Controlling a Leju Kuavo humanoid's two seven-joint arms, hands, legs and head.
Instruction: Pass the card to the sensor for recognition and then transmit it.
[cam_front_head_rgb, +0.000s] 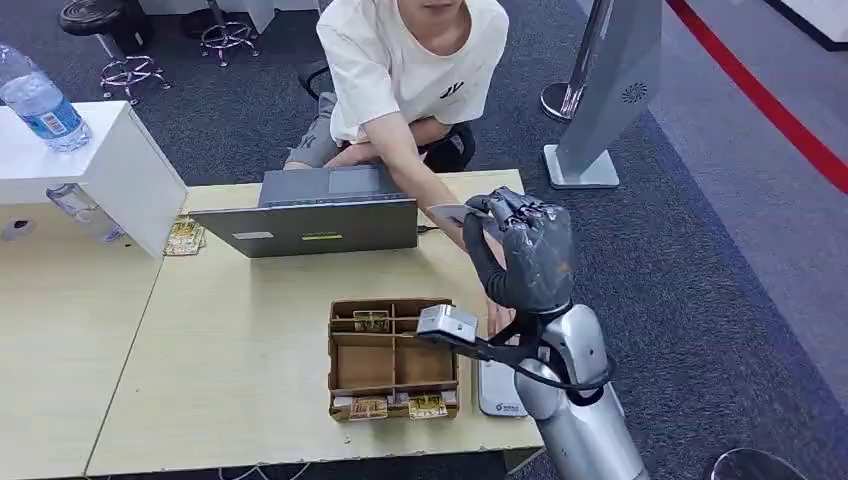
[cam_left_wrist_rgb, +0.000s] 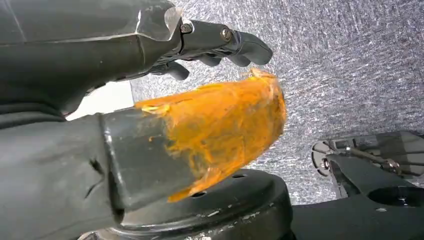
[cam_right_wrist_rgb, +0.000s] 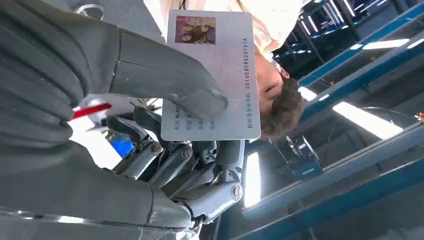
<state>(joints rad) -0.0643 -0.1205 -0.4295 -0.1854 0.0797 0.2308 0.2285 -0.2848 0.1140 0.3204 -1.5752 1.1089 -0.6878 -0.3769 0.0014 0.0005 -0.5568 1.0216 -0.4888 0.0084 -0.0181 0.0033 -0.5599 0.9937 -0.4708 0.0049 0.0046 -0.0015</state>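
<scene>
**Right hand holding the card up above the table's far right corner**

A pale wooden table (cam_front_head_rgb: 250, 340) is taking up most of the head view, with grey carpet (cam_front_head_rgb: 700, 250) around it. A person (cam_front_head_rgb: 410, 70) in a white T-shirt is sitting at the far edge, one forearm reaching out over the table toward the robot's raised hand. An open grey laptop (cam_front_head_rgb: 320, 215) is sitting in front of that person. Near the front edge a brown cardboard tray (cam_front_head_rgb: 392, 362) with several compartments is lying flat, small printed cards showing in its near and far slots. Just beside the tray's right side a flat grey sensor pad (cam_front_head_rgb: 500, 390) is resting on the table.

The right hand (cam_front_head_rgb: 520, 255) is standing raised above the pad and the tray's right end. It is pinching the card (cam_right_wrist_rgb: 215, 75) between the thick thumb and the fingers (cam_right_wrist_rgb: 175, 160) behind it; the wrist view is showing the card's face, with a small photo at one corner and lines of print. In the head view the card's pale edge is poking out toward the person's arm.

The left hand (cam_left_wrist_rgb: 215, 45) is hanging over the carpet, its fingers loosely apart and holding nothing.
</scene>
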